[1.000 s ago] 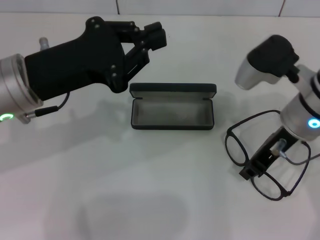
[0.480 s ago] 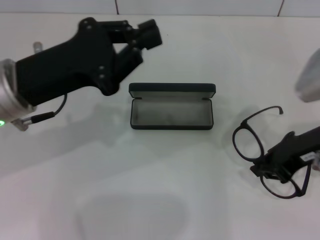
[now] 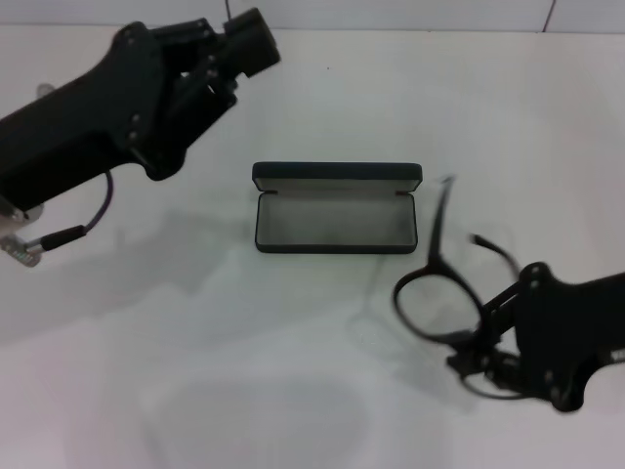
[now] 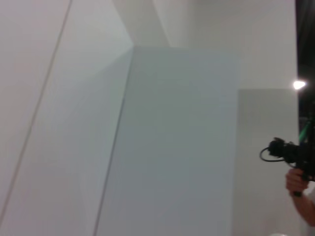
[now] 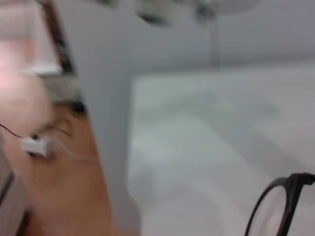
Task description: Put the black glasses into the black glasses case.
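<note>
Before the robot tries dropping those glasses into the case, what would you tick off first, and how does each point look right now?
1. Black glasses case open, grey lining showing: ok.
2. Inside of the case free of other things: ok.
3. Black glasses held by the right gripper: ok, clamped near the bridge.
4. Glasses over the case: not ok, they hang beside its right end.
5. Temple arms folded: not ok, one sticks out toward the case.
6. Left gripper out of the way: ok, raised behind the case on its left side.
</note>
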Tool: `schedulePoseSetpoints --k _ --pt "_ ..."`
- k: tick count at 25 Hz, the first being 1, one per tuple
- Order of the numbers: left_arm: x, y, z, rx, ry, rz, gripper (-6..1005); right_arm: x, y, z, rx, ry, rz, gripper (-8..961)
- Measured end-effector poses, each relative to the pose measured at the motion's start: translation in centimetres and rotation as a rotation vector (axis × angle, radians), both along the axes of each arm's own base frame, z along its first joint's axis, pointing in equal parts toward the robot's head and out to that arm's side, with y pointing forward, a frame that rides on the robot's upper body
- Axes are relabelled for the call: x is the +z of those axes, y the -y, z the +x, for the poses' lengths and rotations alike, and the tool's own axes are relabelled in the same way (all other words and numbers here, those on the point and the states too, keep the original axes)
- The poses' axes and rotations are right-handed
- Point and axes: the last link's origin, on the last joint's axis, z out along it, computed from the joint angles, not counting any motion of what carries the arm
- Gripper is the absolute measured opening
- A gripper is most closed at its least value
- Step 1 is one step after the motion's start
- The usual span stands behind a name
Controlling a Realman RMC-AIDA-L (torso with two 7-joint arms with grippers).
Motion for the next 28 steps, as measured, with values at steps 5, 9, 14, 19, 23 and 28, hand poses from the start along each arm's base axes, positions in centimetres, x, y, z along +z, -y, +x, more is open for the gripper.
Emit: schedulePoseSetpoints --k 5,9,14,19,23,28 --pt "-1.2 0.0 0.7 -0.025 -0.008 -0.071 65 0.2 0.8 -0.8 0.183 -0.153 -0.005 104" --pt "-2.7 -0.8 1.3 -0.037 -0.027 -0.139 65 0.3 0.6 -0.9 0.264 -0.240 0.021 104" --pt "-3.7 -1.3 1.4 -0.041 -0.048 -0.175 65 -0.2 -0.4 -1.1 0.304 -0.311 0.015 104" --pt "-4.9 -1.7 2.2 -0.081 -0.096 -0.217 65 -0.4 -0.9 -1.2 0.314 -0.330 0.002 103" --pt "-5.5 -2.0 2.5 -0.094 -0.118 -0.237 65 -0.4 -0.9 -1.5 0.321 -0.339 0.003 103" --pt "-5.8 -2.1 2.5 -0.097 -0.133 -0.250 65 -0.3 -1.0 -1.8 0.335 -0.359 0.008 103"
